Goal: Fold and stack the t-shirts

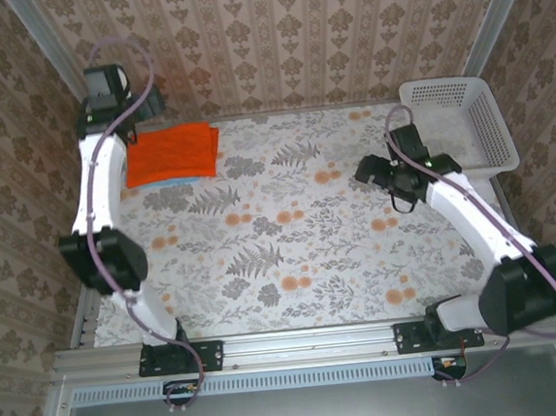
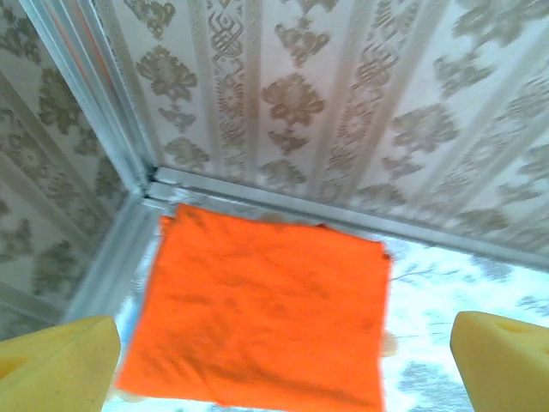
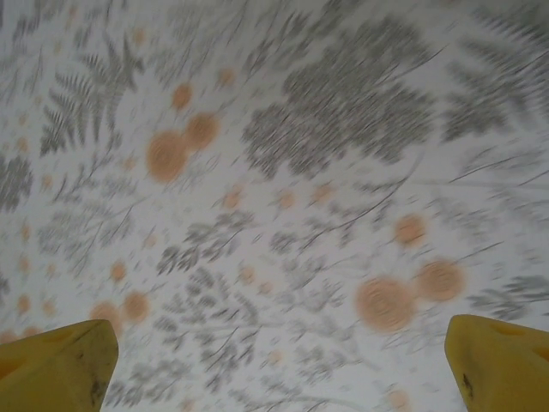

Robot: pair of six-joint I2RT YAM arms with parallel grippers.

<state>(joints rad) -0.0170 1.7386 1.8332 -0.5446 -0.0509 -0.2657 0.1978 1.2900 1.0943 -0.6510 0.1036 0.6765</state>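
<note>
**Desk** (image 1: 292, 255): floral cover, bare across the middle.

**Right fingers** (image 3: 502, 365): spread wide and empty, over bare desk right of centre. They are well apart from both shirts.

**Left fingers** (image 2: 60, 365): spread wide, pinching nothing. They hang above the orange shirt in the far left corner.

**Orange shirt** (image 1: 171, 151): folded into a neat rectangle at the far left of the desk, close to the wall.

**Blue shirt** (image 1: 173, 181): lies under the orange shirt, with a thin strip showing along the near edge.

**Basket** (image 1: 455, 119): white lattice, far right corner, well apart from the stack.

**Step in hand (judged):** the stack looks made, and what remains is to clear the left arm.
- Lift straight up with the fingers wide so that no tip catches the top fold.
- Avoid any sideways drag that would slide orange off blue.
- Keep the right arm out of the way.

**Views compared:**
- The top view gives the layering, blue beneath orange, and where both arms stand.
- The left wrist view gives the orange's top face, which is flat with soft creases and squared corners. Pale slips at its edge may be the blue shirt, but they are too washed out to tell.
- The right wrist view gives blurred desk pattern between its fingers.
</note>
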